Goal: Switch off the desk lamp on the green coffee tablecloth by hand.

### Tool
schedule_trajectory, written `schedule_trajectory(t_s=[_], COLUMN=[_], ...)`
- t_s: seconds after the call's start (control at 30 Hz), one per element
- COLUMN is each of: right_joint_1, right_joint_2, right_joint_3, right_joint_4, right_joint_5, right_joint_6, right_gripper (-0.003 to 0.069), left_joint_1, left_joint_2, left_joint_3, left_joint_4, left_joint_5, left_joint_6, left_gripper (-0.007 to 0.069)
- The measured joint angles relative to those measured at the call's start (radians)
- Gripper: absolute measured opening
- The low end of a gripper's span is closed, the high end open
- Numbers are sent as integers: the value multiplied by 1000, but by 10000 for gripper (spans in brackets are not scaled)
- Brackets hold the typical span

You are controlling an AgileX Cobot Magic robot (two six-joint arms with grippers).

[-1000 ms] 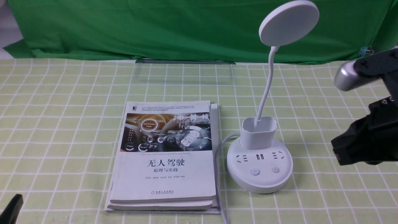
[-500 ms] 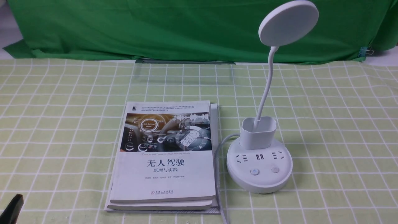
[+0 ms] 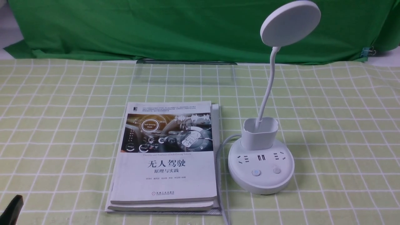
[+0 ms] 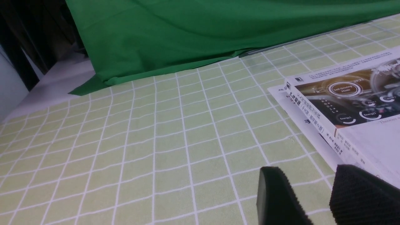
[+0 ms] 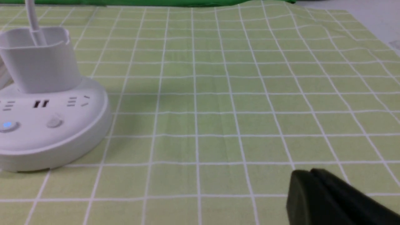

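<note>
The white desk lamp (image 3: 261,170) stands on the green coffee tablecloth (image 3: 328,109), right of centre, with its disc head (image 3: 290,23) up high. Its round base carries two buttons; the left button (image 3: 256,172) glows blue in the right wrist view (image 5: 7,125). My right gripper (image 5: 304,173) is shut and empty, low over the cloth and well to the right of the lamp base (image 5: 47,125); it is out of the front view. My left gripper (image 4: 306,170) is open and empty beside the books; only a black tip (image 3: 12,209) shows in the front view.
A stack of books (image 3: 165,156) lies just left of the lamp, also seen in the left wrist view (image 4: 353,103). The lamp's cable (image 3: 218,175) runs between books and base. A dark green backdrop cloth (image 3: 156,28) hangs along the back edge.
The right arm, in view at the right edge one second ago, has pulled back out of the front view. The lamp, books and left gripper have not moved.
</note>
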Motion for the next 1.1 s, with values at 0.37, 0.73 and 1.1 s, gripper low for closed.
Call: schedule_trajectory(t_s=[0.37,0.73,1.1], right_joint_1=[0,0,0], right_joint_2=[0,0,0], right_joint_3=[0,0,0], right_joint_4=[2,2,2], right_joint_5=[0,0,0], right_joint_6=[2,4,4], right_gripper=[48,61,80], left_joint_1=[0,0,0], left_joint_2=[0,0,0], left_joint_3=[0,0,0], left_joint_4=[0,0,0], left_joint_5=[0,0,0], left_joint_6=[0,0,0], left_gripper=[243,243,243])
